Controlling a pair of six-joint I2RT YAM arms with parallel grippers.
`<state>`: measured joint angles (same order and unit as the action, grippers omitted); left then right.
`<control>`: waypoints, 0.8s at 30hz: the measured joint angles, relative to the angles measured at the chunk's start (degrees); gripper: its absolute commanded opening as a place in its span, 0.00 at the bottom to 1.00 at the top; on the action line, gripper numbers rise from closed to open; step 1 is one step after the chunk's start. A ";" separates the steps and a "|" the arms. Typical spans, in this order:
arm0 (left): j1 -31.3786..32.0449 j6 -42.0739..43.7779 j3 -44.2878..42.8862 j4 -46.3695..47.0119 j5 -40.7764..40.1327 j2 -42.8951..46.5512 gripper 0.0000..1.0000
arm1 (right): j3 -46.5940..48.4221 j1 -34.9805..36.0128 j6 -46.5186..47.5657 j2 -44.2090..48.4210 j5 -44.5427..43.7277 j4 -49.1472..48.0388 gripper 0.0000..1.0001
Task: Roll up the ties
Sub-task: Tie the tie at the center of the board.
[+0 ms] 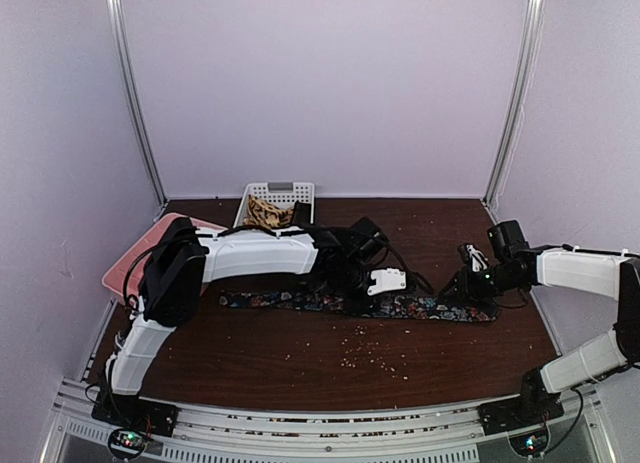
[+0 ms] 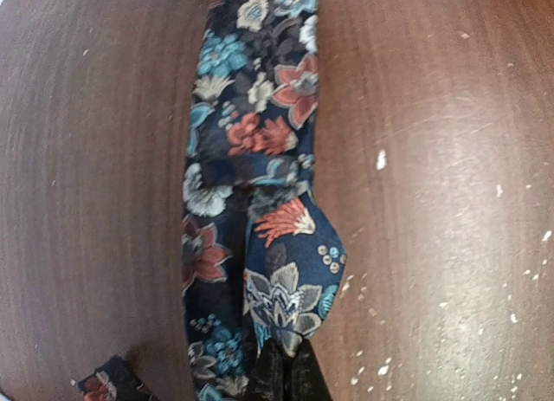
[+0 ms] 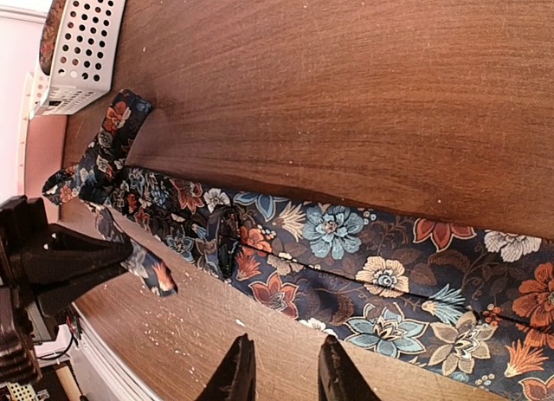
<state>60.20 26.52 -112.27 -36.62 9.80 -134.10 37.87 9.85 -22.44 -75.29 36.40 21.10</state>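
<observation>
- My left gripper (image 2: 286,366) is clamped on a loose end of the floral tie (image 1: 400,306).
- The tie's long axis runs left-right across the table (image 1: 250,368).
- My right gripper (image 3: 286,353), jaws narrow and empty, hovers just beside its wider end.

The white left arm (image 1: 250,253) reaches far right of its base, and its black left claw (image 2: 281,359) is pressed closed. The white right arm (image 1: 580,269) bends leftward, and its black right claw (image 3: 284,362) has its fingers slightly apart.

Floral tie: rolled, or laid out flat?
Not rolled: floral tie lies stretched along the table, one end pinched in the left hand.
</observation>
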 measured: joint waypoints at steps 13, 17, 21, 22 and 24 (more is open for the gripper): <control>0.02 -2.60 -9.68 -6.05 -5.70 -6.58 0.00 | -1.49 -0.02 -1.40 -1.33 1.14 -3.04 0.24; 0.00 -2.97 -10.29 -7.41 -5.68 -7.98 0.00 | -1.66 -0.02 -2.01 -1.36 1.14 -3.45 0.24; 0.00 -3.91 -13.57 -8.31 -4.96 -10.10 0.00 | -1.68 -0.02 -2.23 -1.53 1.16 -4.13 0.24; 0.00 -4.17 -14.51 -8.39 -4.68 -10.64 0.00 | -1.73 -0.02 -2.34 -1.64 1.16 -4.28 0.24; 0.02 -4.66 -16.39 -8.33 -3.93 -11.65 0.00 | -1.79 -0.02 -2.58 -1.97 1.18 -4.48 0.24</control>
<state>60.23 21.87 -128.66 -44.95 5.87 -145.75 36.07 9.82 -25.02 -77.25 37.58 16.62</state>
